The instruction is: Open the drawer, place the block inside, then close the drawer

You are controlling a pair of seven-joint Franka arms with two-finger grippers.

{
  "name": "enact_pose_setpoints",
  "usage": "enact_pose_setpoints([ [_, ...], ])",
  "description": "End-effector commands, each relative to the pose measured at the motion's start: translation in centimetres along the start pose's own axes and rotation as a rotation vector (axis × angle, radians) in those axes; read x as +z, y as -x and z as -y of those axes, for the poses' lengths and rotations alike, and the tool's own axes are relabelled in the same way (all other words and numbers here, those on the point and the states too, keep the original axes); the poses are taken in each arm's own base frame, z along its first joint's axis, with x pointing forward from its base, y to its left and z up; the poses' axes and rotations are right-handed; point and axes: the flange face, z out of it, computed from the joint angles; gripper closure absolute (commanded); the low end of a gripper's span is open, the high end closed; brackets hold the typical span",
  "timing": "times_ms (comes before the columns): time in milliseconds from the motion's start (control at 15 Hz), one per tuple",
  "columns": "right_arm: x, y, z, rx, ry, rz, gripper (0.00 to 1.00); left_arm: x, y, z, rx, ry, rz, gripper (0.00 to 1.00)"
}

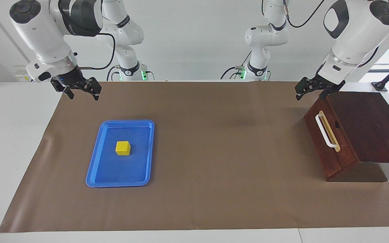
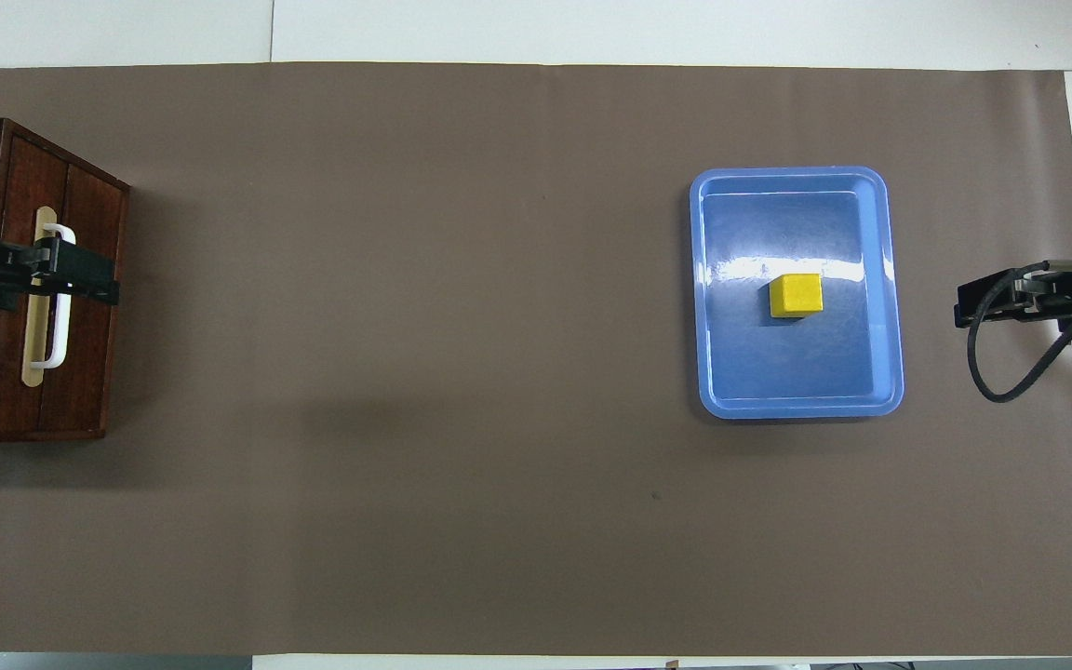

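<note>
The right pincer (image 1: 82,93) hangs with jaws apart over the brown mat's (image 1: 214,152) edge. A glossy blue plastic tray (image 1: 95,168) holds the small yellow block (image 1: 123,148). The dark wooden drawer (image 1: 322,141), closed, carries a white bar handle (image 1: 326,131). The left pincer (image 1: 311,91), jaws apart, hovers over its cabinet (image 1: 377,128), which is cut off by the frame's edge.

One yellow block (image 1: 123,148), lying in one blue tray (image 1: 93,165). One closed drawer (image 1: 326,141) with one white handle (image 1: 325,131), well apart from the tray. Two end effectors, left (image 1: 312,89) and right (image 1: 81,90).
</note>
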Motion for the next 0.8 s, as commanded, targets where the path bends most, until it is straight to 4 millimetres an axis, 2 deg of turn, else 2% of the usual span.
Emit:
enact_pose_setpoints([
  [0, 0.0, -0.1, -0.6, 0.035, -0.017, 0.002, 0.0, -0.4, 0.4, 0.1, 0.012, 0.004, -0.015, 0.0],
  [267, -0.7, -0.1, -0.6, 0.027, -0.015, -0.019, 0.0, -0.4, 0.4, 0.1, 0.012, 0.004, -0.015, 0.0],
  [400, -0.9, -0.2, -1.4, 0.031, -0.029, -0.034, 0.0, -0.3, 0.3, 0.0, 0.012, 0.001, -0.017, 0.0],
  [467, -0.8, -0.7, -1.3, 0.062, -0.044, -0.065, 0.05, 0.0, 0.3, 0.1, 0.01, -0.008, -0.017, 0.0],
  [600, -0.1, -1.5, -0.5, 0.334, -0.092, -0.066, 0.06, 0.3, 0.5, 0.4, 0.016, -0.057, -0.049, 0.0],
  [733, 1.0, -3.2, 0.0, 0.454, -0.127, -0.046, 0.08, 1.2, 0.7, 0.9, 0.021, -0.101, -0.073, 0.0],
])
